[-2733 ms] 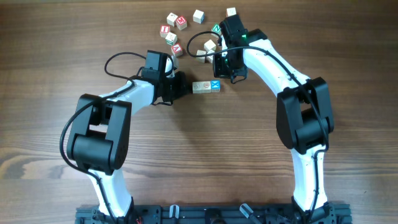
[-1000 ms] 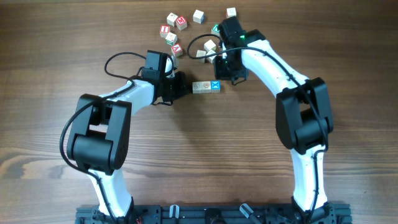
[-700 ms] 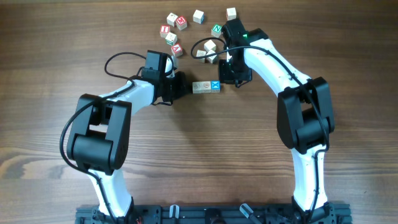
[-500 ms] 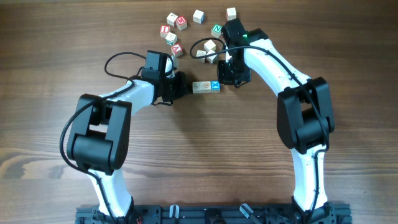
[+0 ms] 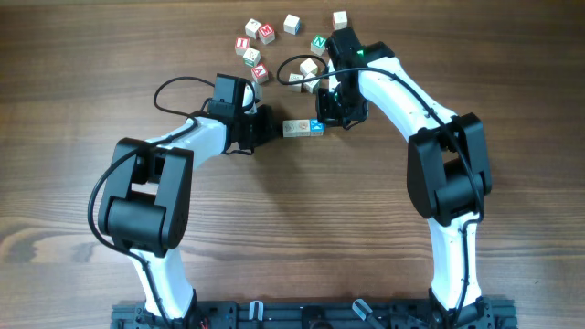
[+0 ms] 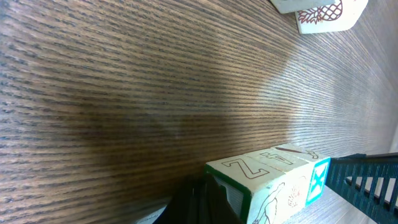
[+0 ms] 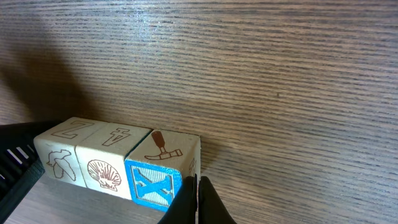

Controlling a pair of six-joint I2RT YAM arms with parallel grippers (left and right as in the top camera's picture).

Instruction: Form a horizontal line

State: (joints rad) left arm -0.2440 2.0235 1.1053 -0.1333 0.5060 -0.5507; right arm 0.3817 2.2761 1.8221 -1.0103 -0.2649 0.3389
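Since a moment ago the right pincer (image 5: 324, 121) has slid down from the loose cubes (image 5: 265, 33) to the blue end of the horizontal line (image 5: 303, 128), and its fingers (image 7: 186, 208) are pressed together, with the tip maybe just touching that end. The left pincer (image 5: 274, 128) is closed too, holding nothing, and sits at the other end. The three little cubes of the line lie touching in a row on the wooden surface (image 5: 274, 228), between the two pincers.
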